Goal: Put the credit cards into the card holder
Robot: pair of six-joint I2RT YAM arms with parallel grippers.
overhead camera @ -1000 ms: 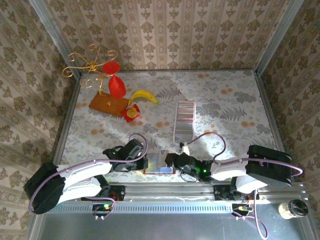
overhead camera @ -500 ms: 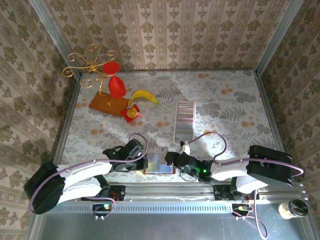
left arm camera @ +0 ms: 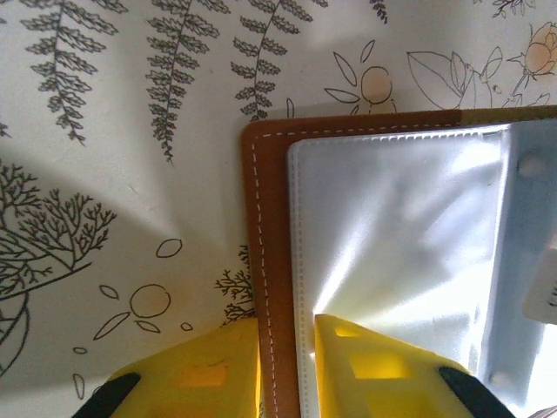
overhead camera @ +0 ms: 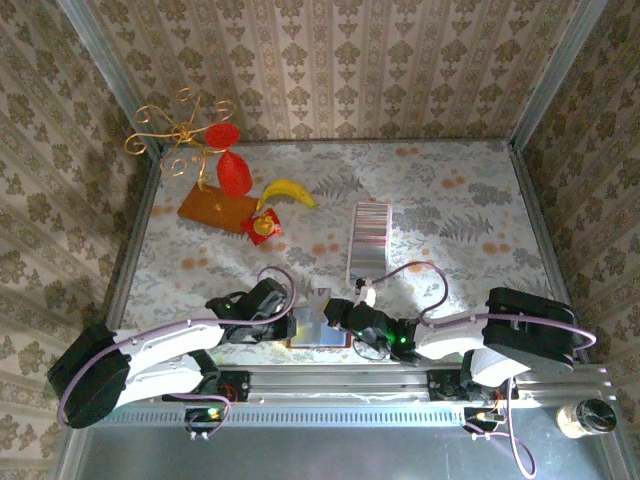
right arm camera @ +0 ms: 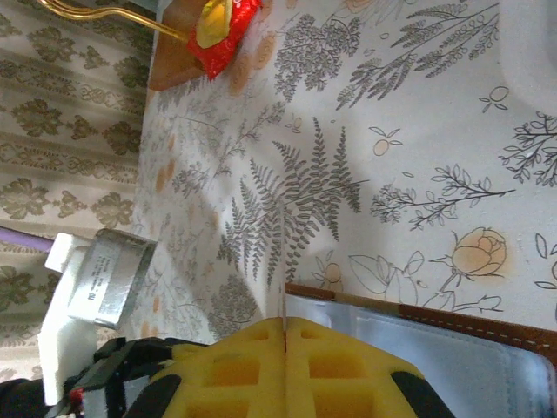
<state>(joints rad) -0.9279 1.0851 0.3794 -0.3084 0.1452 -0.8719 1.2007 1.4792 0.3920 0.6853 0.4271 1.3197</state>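
Note:
The card holder [overhead camera: 316, 330] lies open at the table's near edge, brown leather [left arm camera: 268, 218] with clear pockets [left arm camera: 392, 235] inside. My left gripper [left arm camera: 287, 324] is shut on its left leather edge, one finger on each side. My right gripper [right arm camera: 285, 324] is shut on one thin credit card [right arm camera: 285, 303], seen edge-on, just above the holder's far edge [right arm camera: 435, 315]. In the top view the right gripper [overhead camera: 336, 314] hangs over the holder, close to the left gripper [overhead camera: 290, 326]. The other credit cards [overhead camera: 368, 240] lie in a long overlapped strip mid-table.
At the back left are an orange-brown board [overhead camera: 215, 208], a banana [overhead camera: 287, 190], a small red square [overhead camera: 264, 227], red shapes [overhead camera: 230, 165] and a gold wire stand [overhead camera: 180, 130]. Patterned walls enclose the table. The left arm's wrist [right arm camera: 96, 279] sits close beside my right gripper.
The right gripper has risen a little and shifted slightly away from the table's near edge with its card. The left gripper and the holder have stayed put.

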